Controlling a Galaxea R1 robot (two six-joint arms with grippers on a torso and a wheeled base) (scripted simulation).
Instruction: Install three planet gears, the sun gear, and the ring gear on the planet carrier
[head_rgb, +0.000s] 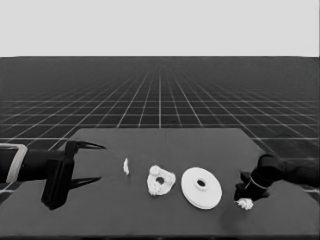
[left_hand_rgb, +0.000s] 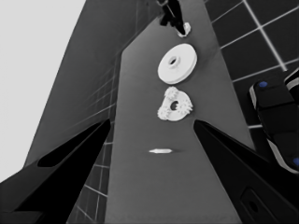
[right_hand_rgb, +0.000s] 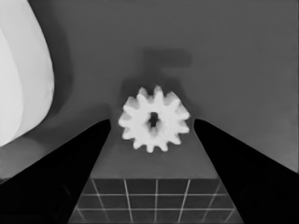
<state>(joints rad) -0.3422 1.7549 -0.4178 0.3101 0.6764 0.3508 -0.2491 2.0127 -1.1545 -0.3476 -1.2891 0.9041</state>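
Observation:
One small toothed gear (head_rgb: 245, 203) lies near the table's right end. My right gripper (head_rgb: 245, 196) hangs just over it, open, and in the right wrist view the gear (right_hand_rgb: 154, 120) sits between the two fingers with a little gap each side. The smaller round part (head_rgb: 161, 180) lies at mid-table with three gears (left_hand_rgb: 173, 94) on it around its hole. Just right of it lies the larger round part (head_rgb: 201, 187), bare, also seen as the larger round part (right_hand_rgb: 21, 74) beside the gear. My left gripper (head_rgb: 102, 162) waits open over the table's left end.
A thin white piece (head_rgb: 126, 166) lies between the left gripper and the smaller round part, seen as the thin white piece (left_hand_rgb: 161, 150) between the left fingers' tips farther off. Dark machinery with blue lights (left_hand_rgb: 275, 116) stands past the table's edge.

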